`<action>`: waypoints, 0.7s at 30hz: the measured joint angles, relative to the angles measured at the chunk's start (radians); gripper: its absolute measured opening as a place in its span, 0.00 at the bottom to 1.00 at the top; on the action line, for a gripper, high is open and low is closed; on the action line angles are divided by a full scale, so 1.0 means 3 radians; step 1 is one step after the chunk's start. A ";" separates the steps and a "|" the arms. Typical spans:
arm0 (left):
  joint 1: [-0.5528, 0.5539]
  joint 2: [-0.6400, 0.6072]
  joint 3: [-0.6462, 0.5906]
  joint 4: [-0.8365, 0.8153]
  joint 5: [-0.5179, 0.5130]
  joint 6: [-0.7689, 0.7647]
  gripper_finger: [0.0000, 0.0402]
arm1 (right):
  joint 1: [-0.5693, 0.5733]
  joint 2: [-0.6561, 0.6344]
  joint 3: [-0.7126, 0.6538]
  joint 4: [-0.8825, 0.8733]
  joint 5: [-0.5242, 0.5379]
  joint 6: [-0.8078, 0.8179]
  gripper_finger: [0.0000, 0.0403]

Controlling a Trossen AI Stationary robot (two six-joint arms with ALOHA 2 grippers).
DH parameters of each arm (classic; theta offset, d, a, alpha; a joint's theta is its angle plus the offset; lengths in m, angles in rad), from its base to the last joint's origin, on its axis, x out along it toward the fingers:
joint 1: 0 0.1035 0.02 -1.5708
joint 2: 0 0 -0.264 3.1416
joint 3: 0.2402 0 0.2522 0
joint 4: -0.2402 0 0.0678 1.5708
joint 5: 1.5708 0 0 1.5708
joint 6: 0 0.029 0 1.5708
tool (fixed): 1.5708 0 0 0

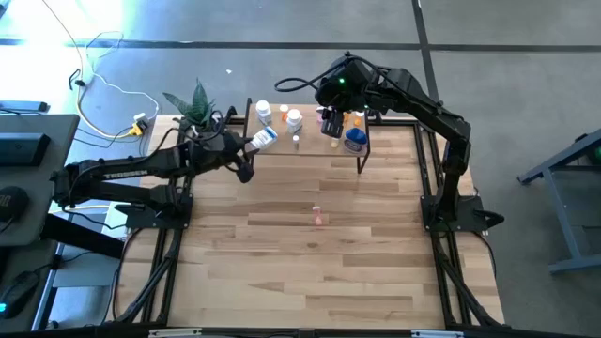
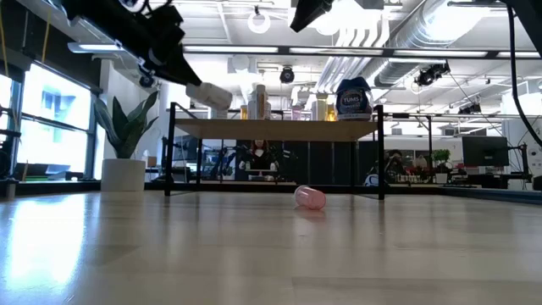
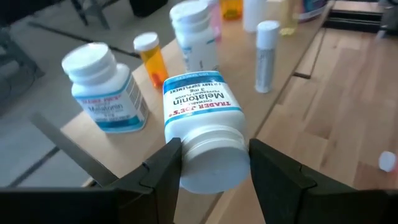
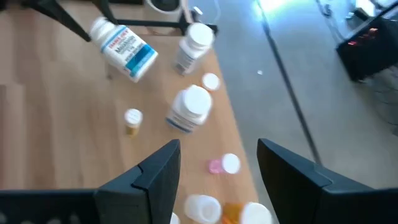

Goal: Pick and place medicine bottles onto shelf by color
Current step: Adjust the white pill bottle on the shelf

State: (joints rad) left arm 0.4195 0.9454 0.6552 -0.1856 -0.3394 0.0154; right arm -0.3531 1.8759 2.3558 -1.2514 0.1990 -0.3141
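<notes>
My left gripper (image 1: 254, 145) is shut on a white medicine bottle with a blue label (image 3: 198, 102) and holds it over the left part of the shelf (image 1: 394, 141), a light-wood board on black legs at the table's far side. On the shelf stand several bottles: a white one with a blue label (image 3: 102, 84), an orange vial (image 3: 151, 56), a white one (image 3: 193, 34) and a squat blue one (image 2: 353, 97). A pink bottle (image 1: 319, 218) lies on its side on the tabletop. My right gripper (image 4: 217, 180) hangs open above the shelf's middle, with nothing between its fingers. My left gripper pinches the bottle's white cap end (image 3: 211, 158) between its two fingers, one on each side. The fingers come from the table's left, slanting down, and the bottle sticks out ahead of them, its bottom end away from the gripper. The bottle is lifted clear above the shelf.
A potted plant (image 1: 195, 103) stands at the table's far left corner beside the shelf. Cables (image 1: 113, 89) lie on the floor behind the table. The wide near part of the tabletop (image 1: 310, 272) holds only the pink bottle.
</notes>
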 joint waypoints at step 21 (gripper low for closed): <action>-0.0753 -0.0329 0.0755 -0.1143 0.0458 0.1358 0.39 | 0.0085 0.0000 0.0000 0.0196 -0.1886 0.1323 0.51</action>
State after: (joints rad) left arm 0.1935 0.8467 0.8817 -0.5285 -0.2020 0.4229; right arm -0.3275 1.8759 2.3558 -1.1927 -0.3668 0.0827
